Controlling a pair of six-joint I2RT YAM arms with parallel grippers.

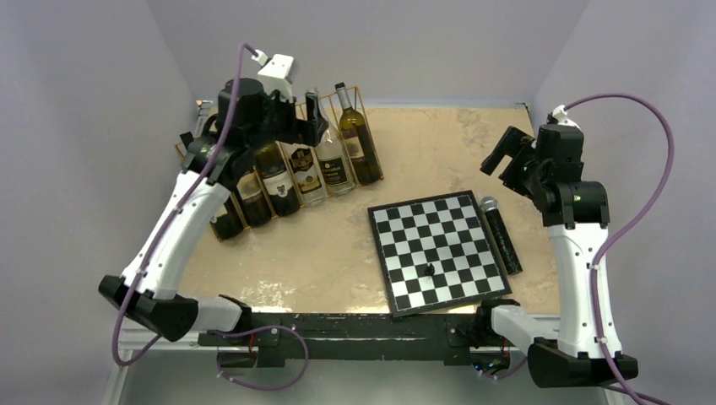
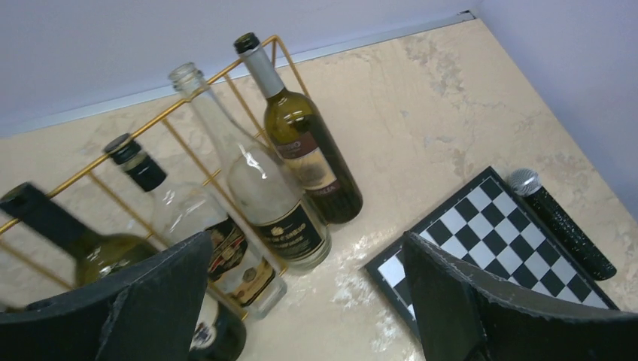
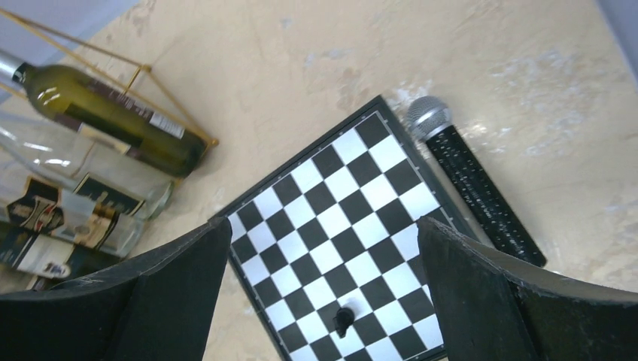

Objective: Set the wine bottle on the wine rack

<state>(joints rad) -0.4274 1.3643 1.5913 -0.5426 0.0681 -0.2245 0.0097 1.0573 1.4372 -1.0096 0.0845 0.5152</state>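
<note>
Left wrist: left gripper [image 2: 307,256], fingers apart, is hanging above the wine bottle [image 2: 259,188] leaning neck-up in the wine rack [image 2: 226,71]

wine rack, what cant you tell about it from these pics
- Top external: the left arm covers the wine rack's left end, so its slot count is unclear.
- Left wrist: one of the left hand's fingers hides a wine bottle's middle.
- Right wrist: the left edge cuts the rack off.
- The labels: too small to read.

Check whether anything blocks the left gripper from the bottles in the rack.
Nothing visible does. The open left gripper hangs above the wine rack, with the bottles directly below it; the chessboard lies off to the side.
</note>
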